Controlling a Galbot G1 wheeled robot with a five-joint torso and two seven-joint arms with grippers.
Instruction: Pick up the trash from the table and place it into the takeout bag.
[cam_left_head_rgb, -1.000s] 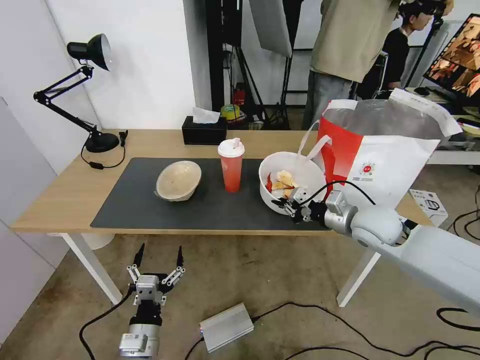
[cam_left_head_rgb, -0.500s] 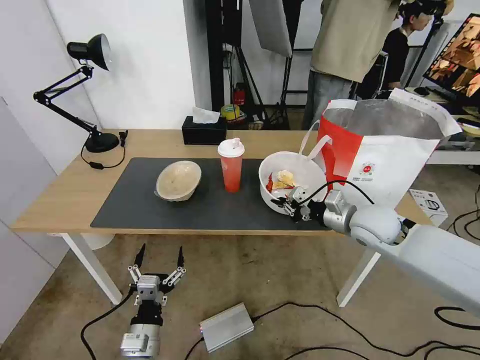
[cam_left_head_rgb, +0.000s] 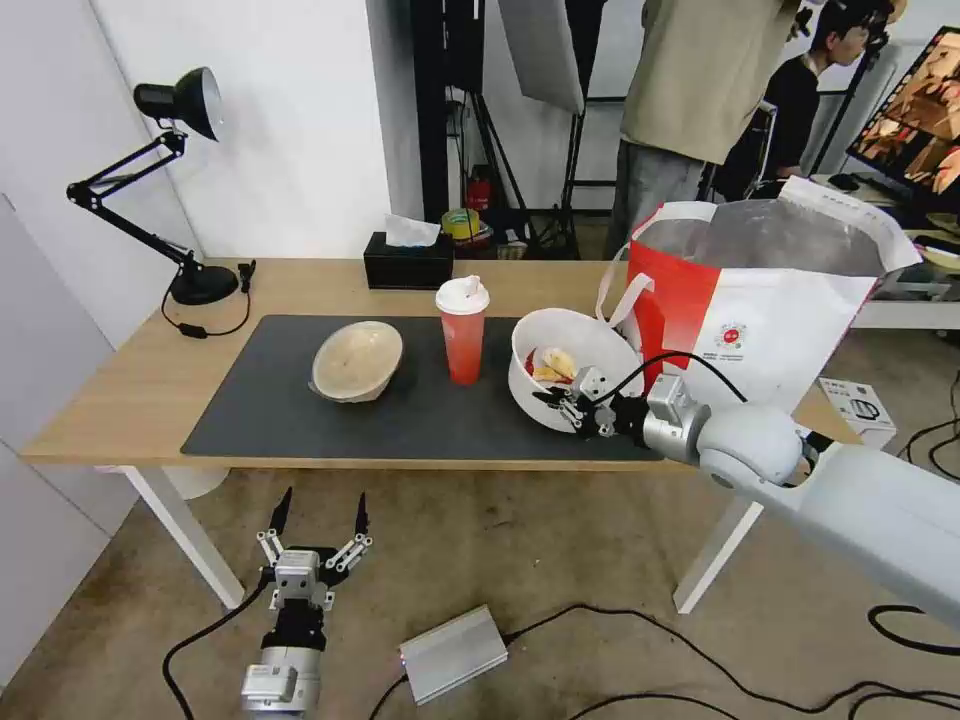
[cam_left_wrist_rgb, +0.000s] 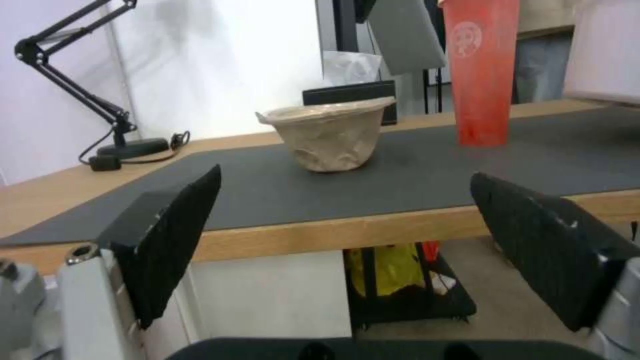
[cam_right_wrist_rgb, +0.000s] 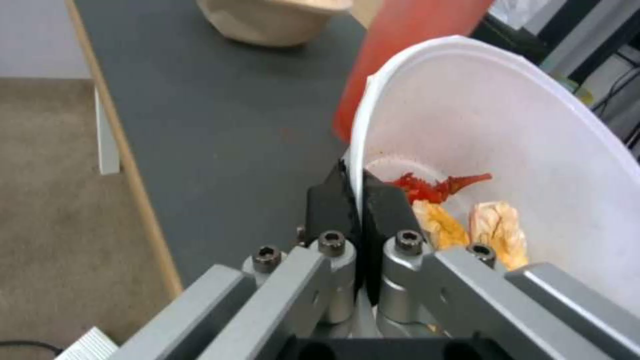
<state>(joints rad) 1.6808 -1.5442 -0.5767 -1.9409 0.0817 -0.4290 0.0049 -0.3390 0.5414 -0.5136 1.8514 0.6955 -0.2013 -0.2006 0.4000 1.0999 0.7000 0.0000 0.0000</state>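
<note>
Your right hand (cam_left_head_rgb: 562, 405) is pinching the white bowl's (cam_left_head_rgb: 590, 345) six-o'clock rim and tipping it, while your left hand (cam_left_head_rgb: 318, 520) is wide open in front of the worktop (cam_left_head_rgb: 120, 400).

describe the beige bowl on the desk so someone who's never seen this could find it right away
On the light-wood table, find the dark grey mat. The beige bowl sits toward its lamp end, left of the red cup. It is small, shallow, crumpled and tan; the other bowl is white.
</note>
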